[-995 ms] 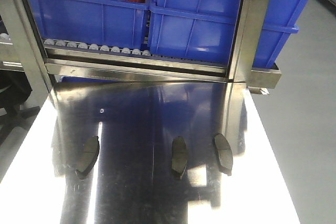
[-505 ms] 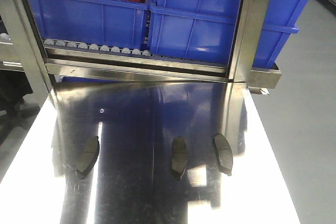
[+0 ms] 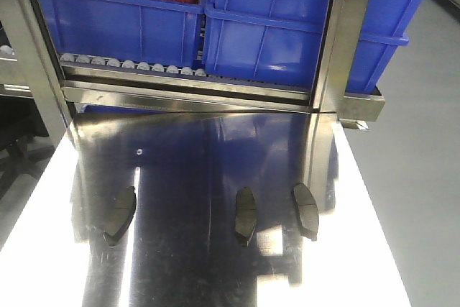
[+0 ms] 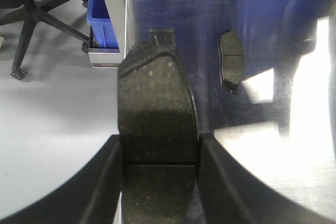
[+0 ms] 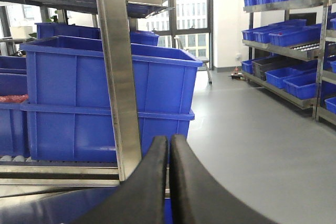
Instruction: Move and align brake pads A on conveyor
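Left wrist view has the left gripper (image 4: 160,140) with its jaws clamped on both long edges of one brake pad (image 4: 155,103), friction face up, at lower centre over the edge of the steel surface (image 4: 273,145). This looks like the carry step: keep the pad level and the squeeze even; a roller conveyor is in view under the blue bins. Three other pads (image 3: 246,215) lie across the front view's lower half. The right gripper (image 5: 169,148) hangs raised and level, jaws pressed together and empty, facing blue bins (image 5: 105,98).
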You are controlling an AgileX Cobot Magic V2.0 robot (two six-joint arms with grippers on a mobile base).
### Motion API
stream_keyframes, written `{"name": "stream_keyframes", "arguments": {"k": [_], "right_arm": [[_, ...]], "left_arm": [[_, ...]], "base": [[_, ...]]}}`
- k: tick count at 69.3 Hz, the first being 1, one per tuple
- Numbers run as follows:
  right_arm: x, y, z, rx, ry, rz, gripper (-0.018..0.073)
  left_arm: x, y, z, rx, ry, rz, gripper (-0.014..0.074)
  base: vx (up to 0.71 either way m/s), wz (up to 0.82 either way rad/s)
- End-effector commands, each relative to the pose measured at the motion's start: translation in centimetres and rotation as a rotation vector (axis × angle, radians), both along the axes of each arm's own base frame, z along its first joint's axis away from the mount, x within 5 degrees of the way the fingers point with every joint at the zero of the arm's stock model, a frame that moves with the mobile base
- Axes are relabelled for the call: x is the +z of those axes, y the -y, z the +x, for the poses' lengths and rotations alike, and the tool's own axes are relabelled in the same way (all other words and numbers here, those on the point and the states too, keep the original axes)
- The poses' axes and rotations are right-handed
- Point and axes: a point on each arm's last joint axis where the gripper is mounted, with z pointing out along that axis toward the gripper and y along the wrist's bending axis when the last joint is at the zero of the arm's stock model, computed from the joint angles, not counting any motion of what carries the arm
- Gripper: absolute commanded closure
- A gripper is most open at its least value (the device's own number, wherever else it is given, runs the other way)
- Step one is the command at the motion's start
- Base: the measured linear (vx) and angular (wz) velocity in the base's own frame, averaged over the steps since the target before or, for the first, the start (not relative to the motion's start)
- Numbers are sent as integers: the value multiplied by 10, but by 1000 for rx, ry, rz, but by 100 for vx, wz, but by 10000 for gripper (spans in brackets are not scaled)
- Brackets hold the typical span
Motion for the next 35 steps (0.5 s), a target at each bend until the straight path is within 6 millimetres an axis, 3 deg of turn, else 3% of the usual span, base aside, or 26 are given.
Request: {"name": "stream_keyframes", "arguments": {"k": [1,21,35], "right_arm": [[24,-1,16,6,18,-2,567],[43,-4,82,35,-179,124,508],[36,-8,134,62,-327,113,271]], "left_arm": [[13,1,3,-1,94,-13,603],[13,1,3,-1,94,-13,603],[13,1,3,-1,94,-13,603]], "base": [[0,0],[0,0],[0,0]]}}
